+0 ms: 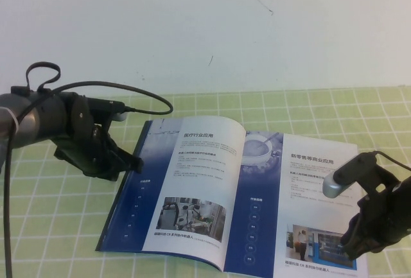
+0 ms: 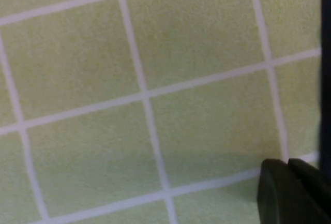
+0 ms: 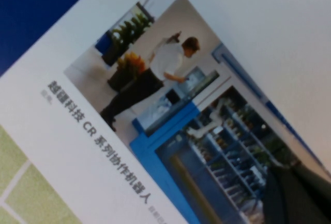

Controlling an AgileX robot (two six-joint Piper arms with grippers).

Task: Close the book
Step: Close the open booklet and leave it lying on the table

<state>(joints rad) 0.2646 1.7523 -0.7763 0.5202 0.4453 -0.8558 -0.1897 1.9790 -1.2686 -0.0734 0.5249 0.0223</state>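
An open book with blue and white pages lies flat on the green checked cloth; its left page arches up slightly. My left gripper sits low at the book's left edge, its black fingers pressed together over bare cloth, with the book's dark edge just beside them. My right gripper hovers over the right page's lower corner. In the right wrist view its dark fingers look closed above the printed photo on the page. Neither holds anything.
The green checked tablecloth covers the table up to a white wall behind. The left arm's black cable loops above the cloth to the left of the book. The book's front edge lies near the table's near side.
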